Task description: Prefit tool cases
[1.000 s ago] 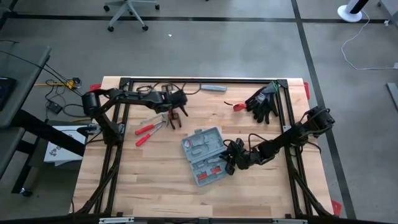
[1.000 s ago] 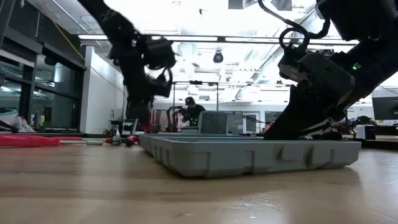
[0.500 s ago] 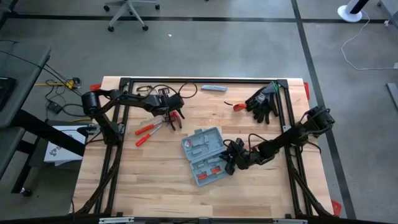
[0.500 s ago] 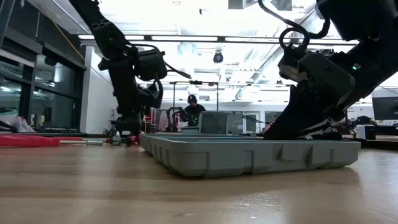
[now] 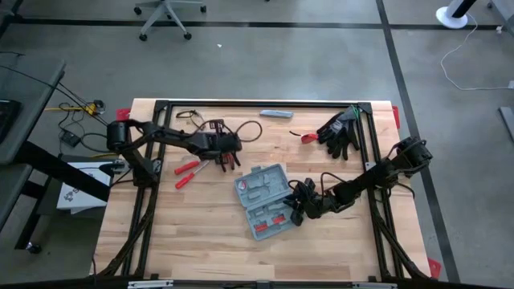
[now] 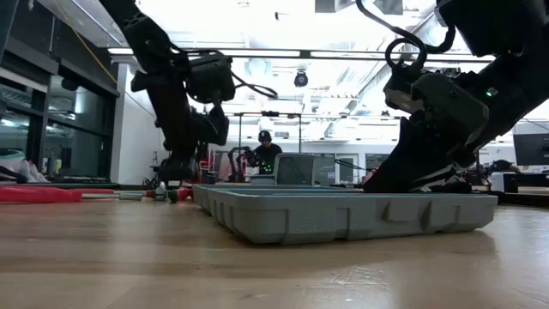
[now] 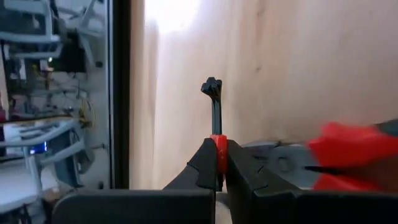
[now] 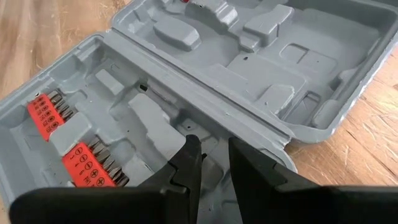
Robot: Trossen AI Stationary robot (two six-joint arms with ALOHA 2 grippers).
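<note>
desk (image 5: 209, 233): pale wood planks, smooth, kinda satin sheen
tool case (image 8: 249, 68): grey moulded plastic, matt, smooth slots
bit holders (image 8: 87, 165): glossy red plastic, dull metal bits
pliers (image 5: 191, 168): red rubbery-looking handles, grey metal head
gloves (image 5: 339, 131): black cloth, matt
left gripper (image 7: 217, 163): black matt plastic, pinching a thin red-and-dark tool
floor (image 5: 321, 64): grey, smooth concrete look

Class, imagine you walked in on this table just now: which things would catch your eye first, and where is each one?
The open blue-grey tool case lies mid-table, red bit holders in one half, with the right tool at its edge, fingers slightly apart. Toward the far left, the left tool pinches a slim red-and-black tool beside red-handled pliers. Black gloves lie in the far right corner.
</note>
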